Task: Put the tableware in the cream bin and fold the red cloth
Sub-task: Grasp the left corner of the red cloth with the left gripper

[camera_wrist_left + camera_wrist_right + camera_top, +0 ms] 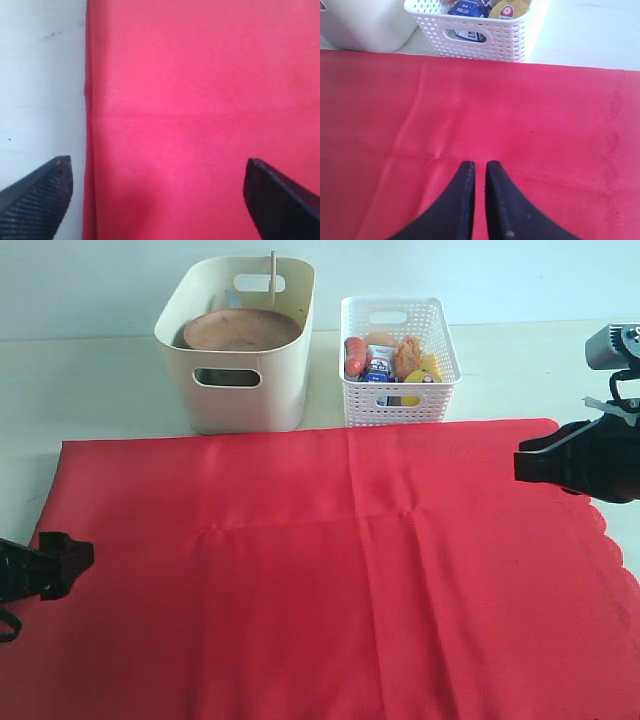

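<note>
The red cloth [330, 570] fills the foreground, spread flat on the table [90, 380] with faint creases and no fold in it yet. Its scalloped edge lies to the right, and its far edge runs just in front of the cream bin [250, 390] and the white basket [400, 390] of food. In the bin a brown plate [240, 330] shows, with a chopstick [273, 275] standing behind it. No tableware lies on the cloth or the table in view, so the clearing step looks done and the fold is the step in hand.

The left gripper [157, 167] is spread wide, empty, straddling the cloth's left edge with one finger over bare table and the other over fabric. The right gripper [480, 165] hangs over the cloth's right part, fingers pressed almost together with nothing between them.

Next, the left jaws likely need to drop and pinch that edge. The right must open and take its own edge before both lift together.
</note>
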### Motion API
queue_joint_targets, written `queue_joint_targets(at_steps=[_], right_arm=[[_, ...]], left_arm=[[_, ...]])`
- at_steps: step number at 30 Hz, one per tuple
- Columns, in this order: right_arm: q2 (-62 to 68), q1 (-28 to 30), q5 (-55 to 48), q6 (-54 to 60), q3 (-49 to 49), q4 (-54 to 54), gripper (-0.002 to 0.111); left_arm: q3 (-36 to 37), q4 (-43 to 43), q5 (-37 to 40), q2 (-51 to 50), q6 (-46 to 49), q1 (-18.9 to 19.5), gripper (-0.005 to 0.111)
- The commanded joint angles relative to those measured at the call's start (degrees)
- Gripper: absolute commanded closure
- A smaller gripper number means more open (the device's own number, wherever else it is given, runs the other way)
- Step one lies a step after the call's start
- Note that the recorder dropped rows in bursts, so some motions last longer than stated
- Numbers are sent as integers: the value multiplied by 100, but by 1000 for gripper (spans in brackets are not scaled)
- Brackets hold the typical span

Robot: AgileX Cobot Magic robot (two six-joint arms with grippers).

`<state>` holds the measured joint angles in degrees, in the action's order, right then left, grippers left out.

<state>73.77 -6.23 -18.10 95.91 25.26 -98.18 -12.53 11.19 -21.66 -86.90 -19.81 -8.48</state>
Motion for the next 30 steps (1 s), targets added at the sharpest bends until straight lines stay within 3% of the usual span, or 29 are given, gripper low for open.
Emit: queue_joint_targets(at_steps=[1, 8, 11, 13, 22, 30], right_arm=[[20, 5, -92, 45, -29, 15, 99], [20, 5, -151, 45, -29, 29, 99], [20, 5, -162, 45, -29, 28, 99], [20, 5, -162, 45, -29, 28, 99], [20, 5, -160, 45, -29, 77, 99], [20, 5, -122, 45, -29, 97, 99]], left_arm=[[-145, -21, -118, -373, 53, 172, 18], [-145, 107, -144, -649, -66, 172, 20], [-145, 625, -254, -649, -490, 172, 29], [-145, 971, -299, -649, -720, 172, 44], [-145, 947, -265, -649, -758, 172, 106], [-168, 947, 376, -138, -694, 305, 107]])
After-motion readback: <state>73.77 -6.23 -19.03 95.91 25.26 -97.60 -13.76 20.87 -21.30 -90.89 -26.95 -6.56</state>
